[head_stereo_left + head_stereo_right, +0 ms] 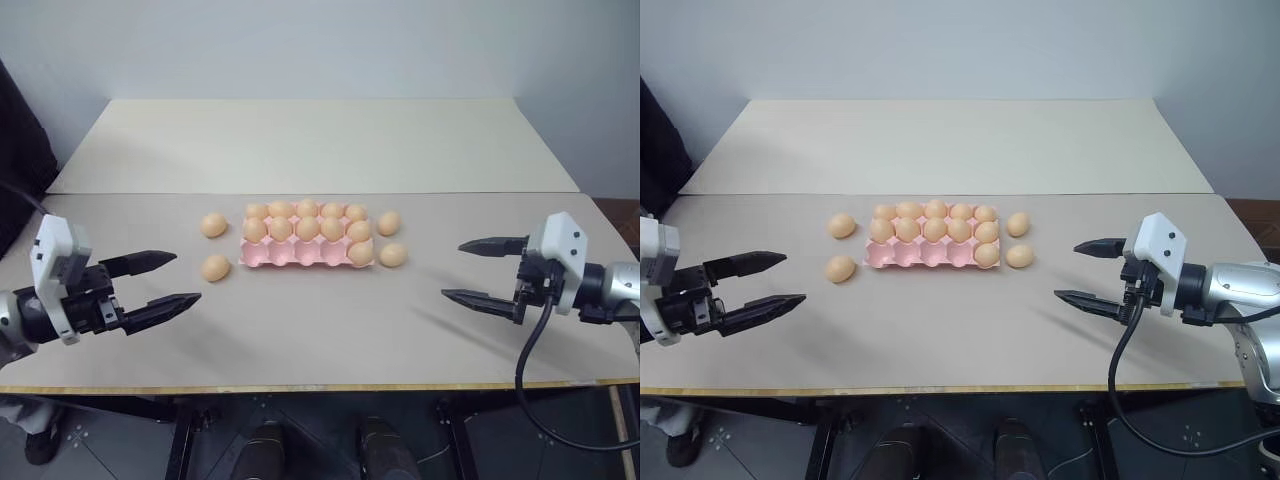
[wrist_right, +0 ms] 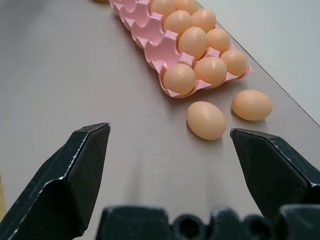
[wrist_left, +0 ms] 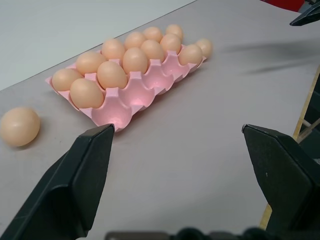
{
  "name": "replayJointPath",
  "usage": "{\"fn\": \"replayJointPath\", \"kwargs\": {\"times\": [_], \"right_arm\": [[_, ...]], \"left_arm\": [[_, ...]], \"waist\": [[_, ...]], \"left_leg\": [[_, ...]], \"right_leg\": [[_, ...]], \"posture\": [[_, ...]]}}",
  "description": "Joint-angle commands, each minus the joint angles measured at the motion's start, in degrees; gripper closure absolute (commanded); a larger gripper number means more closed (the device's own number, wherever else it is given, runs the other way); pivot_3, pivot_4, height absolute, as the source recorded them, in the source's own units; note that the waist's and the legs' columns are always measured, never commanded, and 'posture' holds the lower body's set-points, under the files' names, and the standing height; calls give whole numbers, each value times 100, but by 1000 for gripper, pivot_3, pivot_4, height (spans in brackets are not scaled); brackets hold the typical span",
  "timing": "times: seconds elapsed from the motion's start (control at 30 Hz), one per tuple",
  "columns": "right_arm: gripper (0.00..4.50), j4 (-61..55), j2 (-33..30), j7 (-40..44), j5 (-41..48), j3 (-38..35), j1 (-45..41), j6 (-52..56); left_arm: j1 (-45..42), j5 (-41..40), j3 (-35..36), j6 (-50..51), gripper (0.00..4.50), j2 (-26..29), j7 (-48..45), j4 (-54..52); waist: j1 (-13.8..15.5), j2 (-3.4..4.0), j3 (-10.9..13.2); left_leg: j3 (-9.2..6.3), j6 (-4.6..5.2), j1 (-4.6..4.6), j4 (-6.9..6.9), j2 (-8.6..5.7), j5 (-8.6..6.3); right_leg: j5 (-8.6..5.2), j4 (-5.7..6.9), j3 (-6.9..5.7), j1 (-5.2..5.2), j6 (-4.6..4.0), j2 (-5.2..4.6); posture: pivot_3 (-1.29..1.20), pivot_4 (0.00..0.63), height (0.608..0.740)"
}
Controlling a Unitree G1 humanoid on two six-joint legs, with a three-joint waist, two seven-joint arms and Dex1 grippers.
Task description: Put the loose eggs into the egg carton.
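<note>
Wide-open right tool (image 2: 170, 165) above the desk (image 2: 75, 75), empty. Ahead, pink egg carton (image 2: 155, 52) (near row mostly vacant, one egg at its end). Two loose eggs (image 2: 206, 120) just beside that end.

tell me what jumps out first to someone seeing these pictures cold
A pink egg carton sits mid-table, its back two rows full of tan eggs and the front row bare but for one egg at its right end. Four loose eggs lie around it on the table, two on the left and two on the right. The left gripper and right gripper hover low at either side, jaws wide open and empty.
</note>
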Motion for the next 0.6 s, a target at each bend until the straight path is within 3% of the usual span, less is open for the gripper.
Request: {"fn": "replayJointPath", "kwargs": {"times": [0.03, 0.33, 0.6], "right_arm": [[0, -140, -57, -31, 68, -175, -79, -43], [0, -71, -21, -90, 24, -171, -81, -110], [0, 258, -131, -86, -136, 8, -582, -112]], "left_arm": [[-223, -158, 81, 11, 33, 101, 26, 23], [-366, -11, -124, -154, 33, 192, -35, 19], [-412, -5, -299, -224, 33, 62, -17, -13]], "waist": [[0, 0, 0], [-6, 0, 0], [-12, 0, 0]], "left_leg": [[0, 0, 0, 0, 0, 0], [0, 0, 0, 0, 0, 0], [1, 0, 0, 0, 1, 0]], "right_leg": [[0, 0, 0, 0, 0, 0], [0, 0, 0, -1, 0, 0], [0, 0, 2, -2, 0, 1]], "posture": [[0, 150, 740], [0, 150, 740], [0, 150, 740]]}}
